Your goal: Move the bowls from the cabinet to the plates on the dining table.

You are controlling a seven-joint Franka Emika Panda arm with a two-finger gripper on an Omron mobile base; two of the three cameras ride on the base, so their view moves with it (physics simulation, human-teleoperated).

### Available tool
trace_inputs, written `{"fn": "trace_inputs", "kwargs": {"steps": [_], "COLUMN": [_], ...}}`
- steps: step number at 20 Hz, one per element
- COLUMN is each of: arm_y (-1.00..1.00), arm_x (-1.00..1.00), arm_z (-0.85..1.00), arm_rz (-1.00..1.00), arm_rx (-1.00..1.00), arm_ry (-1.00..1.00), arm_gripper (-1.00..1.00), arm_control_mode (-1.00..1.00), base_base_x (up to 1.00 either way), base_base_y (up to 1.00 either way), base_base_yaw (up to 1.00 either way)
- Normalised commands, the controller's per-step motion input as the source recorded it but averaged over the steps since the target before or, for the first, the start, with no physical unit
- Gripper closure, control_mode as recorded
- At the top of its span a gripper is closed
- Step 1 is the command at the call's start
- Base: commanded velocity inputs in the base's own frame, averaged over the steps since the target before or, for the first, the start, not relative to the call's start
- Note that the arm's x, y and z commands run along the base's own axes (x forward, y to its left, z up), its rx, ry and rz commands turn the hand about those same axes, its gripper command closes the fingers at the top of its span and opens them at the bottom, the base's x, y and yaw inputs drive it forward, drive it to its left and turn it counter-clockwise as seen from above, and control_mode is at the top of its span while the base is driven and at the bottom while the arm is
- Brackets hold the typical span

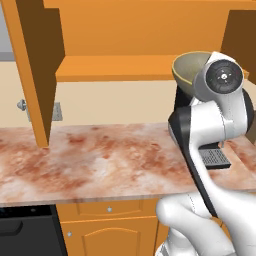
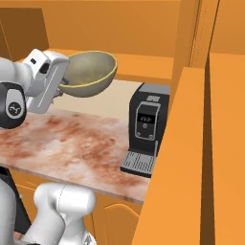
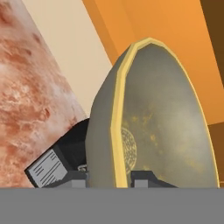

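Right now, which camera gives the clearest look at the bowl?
The right base view: the bowl shows whole, held by its rim, tilted, above the counter. The hand view shows the bowl very close, its rim between the gripper's fingertips. In the left base view the arm covers part of the bowl.

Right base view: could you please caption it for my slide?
Gripper holds a bowl by its rim above the counter.
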Motion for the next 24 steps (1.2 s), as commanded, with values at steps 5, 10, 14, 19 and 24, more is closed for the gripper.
{"fn": "trace_inputs", "kwargs": {"steps": [5,10,14,19,24], "arm_y": [0.0,0.0,0.0,0.0,0.0], "arm_x": [-0.04,-0.04,-0.1,-0.05,0.0], "arm_z": [0.0,0.0,0.0,0.0,0.0], "arm_rz": [0.03,0.01,0.0,0.0,0.0], "arm_rx": [0.0,0.0,0.0,0.0,0.0], "arm_ry": [0.0,0.0,0.0,0.0,0.0], "arm_gripper": [1.0,1.0,1.0,1.0,1.0], "arm_control_mode": [-1.0,-1.0,-1.0,1.0,1.0], "base_base_x": [0.0,0.0,0.0,-0.11,-0.28], "base_base_y": [0.0,0.0,0.0,0.0,0.0], "base_base_yaw": [0.0,0.0,0.0,0.0,0.0]}}
